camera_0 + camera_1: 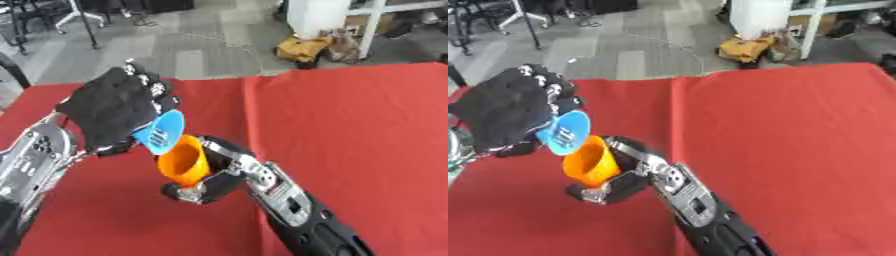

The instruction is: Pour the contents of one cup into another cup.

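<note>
The tabletop (350, 130), covered in red cloth, fills most of both views, and both cups are held above its left half, well in from the far edge and off the cloth.

The left robot hand (109, 107) is the bigger shape, gloved in black, its fingers curled round the blue cup (164, 131). That cup is tipped steeply over, its open mouth turned toward the camera and tilted toward the rim of the orange one.

The right robot hand (206, 182) comes up from the near edge and is closed round the lower part of the orange cup (184, 162), which leans with its mouth up and left toward the blue cup. The 2 cups are touching or nearly so; I cannot tell which.

Both look like thin, light plastic cups, stiff enough to hold by the wall yet likely to flex if squeezed and smooth enough to slip. Taking each round its lower half, as here, seems the sensible place, leaving the rims free.

The contents are visible in the blue cup's mouth, and the inside of the orange cup looks empty. The small metallic pieces inside the blue cup are too blurred to identify.
</note>
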{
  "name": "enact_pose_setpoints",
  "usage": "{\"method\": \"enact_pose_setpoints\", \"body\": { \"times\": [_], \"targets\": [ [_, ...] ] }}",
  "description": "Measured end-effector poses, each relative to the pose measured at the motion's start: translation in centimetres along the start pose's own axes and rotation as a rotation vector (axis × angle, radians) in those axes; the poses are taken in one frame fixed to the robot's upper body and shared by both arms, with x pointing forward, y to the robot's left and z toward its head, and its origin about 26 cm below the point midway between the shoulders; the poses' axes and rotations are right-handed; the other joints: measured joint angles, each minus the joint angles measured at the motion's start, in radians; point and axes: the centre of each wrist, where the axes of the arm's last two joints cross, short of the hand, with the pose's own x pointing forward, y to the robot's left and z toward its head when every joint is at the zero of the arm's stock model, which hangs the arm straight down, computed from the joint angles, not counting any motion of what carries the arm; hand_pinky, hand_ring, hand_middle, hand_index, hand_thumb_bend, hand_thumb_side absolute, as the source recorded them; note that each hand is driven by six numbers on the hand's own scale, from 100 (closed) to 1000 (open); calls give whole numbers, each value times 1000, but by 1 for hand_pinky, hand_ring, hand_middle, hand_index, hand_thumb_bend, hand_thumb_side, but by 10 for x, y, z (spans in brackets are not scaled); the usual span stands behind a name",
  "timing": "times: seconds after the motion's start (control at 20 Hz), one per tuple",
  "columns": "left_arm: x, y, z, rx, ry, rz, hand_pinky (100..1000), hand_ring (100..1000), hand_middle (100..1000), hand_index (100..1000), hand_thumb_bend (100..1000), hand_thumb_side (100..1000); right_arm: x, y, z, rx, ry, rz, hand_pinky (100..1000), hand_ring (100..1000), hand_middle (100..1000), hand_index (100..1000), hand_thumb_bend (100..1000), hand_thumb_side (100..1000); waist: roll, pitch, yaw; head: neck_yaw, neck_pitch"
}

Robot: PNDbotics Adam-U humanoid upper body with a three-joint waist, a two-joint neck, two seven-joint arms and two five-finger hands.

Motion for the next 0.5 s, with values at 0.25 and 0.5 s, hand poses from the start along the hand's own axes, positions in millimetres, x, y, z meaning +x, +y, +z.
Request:
{"method": "enact_pose_setpoints", "body": {
  "times": [0.25, 0.5],
  "targets": [
    [-4, 4, 2, 6, 11, -32, 398, 465, 429, 700, 674, 100, 0, 0, 0, 0, -1, 0, 711, 435, 424, 724, 325, 100, 0, -3, 2, 0, 0],
    [-6, 7, 3, 8, 13, -47, 398, 465, 429, 700, 675, 100, 0, 0, 0, 0, -1, 0, 710, 435, 424, 724, 324, 100, 1, -4, 5, -1, 0]
  ]
}}
